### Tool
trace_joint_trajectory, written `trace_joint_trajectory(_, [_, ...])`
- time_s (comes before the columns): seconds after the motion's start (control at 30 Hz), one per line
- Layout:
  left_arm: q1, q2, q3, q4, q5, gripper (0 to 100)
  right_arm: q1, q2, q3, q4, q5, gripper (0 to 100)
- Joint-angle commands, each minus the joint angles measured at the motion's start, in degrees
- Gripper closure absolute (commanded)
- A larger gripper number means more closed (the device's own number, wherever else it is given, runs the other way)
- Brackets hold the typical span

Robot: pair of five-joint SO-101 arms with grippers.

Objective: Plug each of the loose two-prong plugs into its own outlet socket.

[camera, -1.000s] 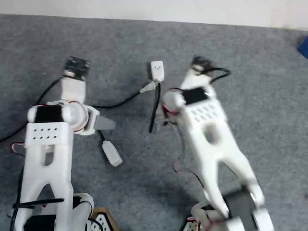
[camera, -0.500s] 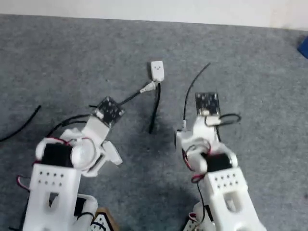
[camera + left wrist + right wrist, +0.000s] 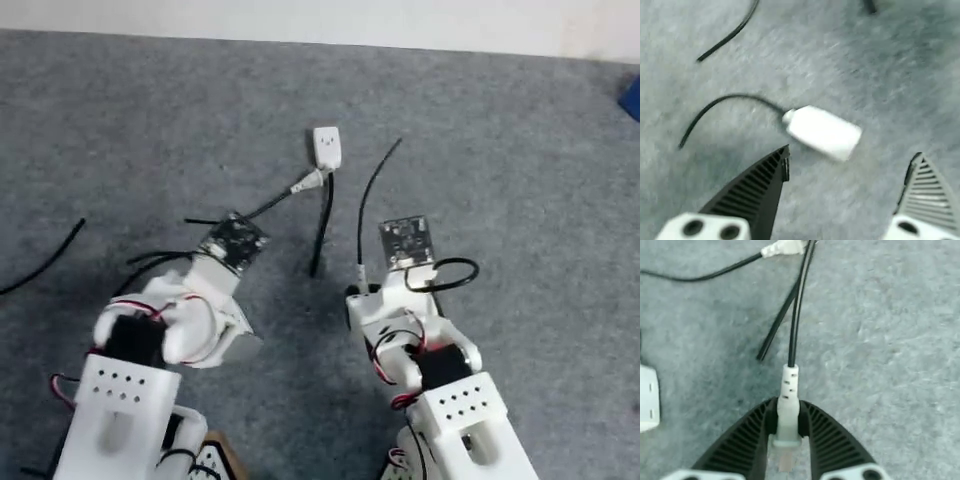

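My right gripper (image 3: 788,405) is shut on a white two-prong plug (image 3: 788,390). Its black cord (image 3: 372,195) runs away from me across the carpet. In the high view this gripper (image 3: 356,296) is right of centre. My left gripper (image 3: 851,151) is open and hovers over a white oblong socket block (image 3: 822,132) on a black cord; the block lies flat just beyond the fingertips. A small white outlet socket (image 3: 326,147) lies farther back, and a second white plug (image 3: 308,183) on a black cord lies just in front of it.
A loose black cord (image 3: 322,225) runs from the far socket toward me between the two arms. Another black cord end (image 3: 45,260) lies at the left. A white slotted piece (image 3: 647,397) shows at the edge of the right wrist view. Grey carpet covers the table.
Both arms have drawn back toward the near edge. The right arm brought its plug and cord along. The left arm swung right and now stands over the white block.
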Motion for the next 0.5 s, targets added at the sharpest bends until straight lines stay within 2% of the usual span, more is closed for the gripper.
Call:
trace_joint_trajectory(0.0, [7.9, -0.6, -0.5, -4.0, 3.9, 63, -1.5, 1.9, -0.9, -1.4, 1.6, 99.3])
trace_joint_trajectory(0.1, [11.9, -0.6, 1.2, -4.8, 4.1, 63, -1.5, 2.8, -1.0, -1.4, 1.6, 99.3])
trace_joint_trajectory(0.47, [11.9, -1.0, 9.4, -5.2, 4.4, 63, -1.4, 2.9, -1.0, -1.4, 1.6, 99.3])
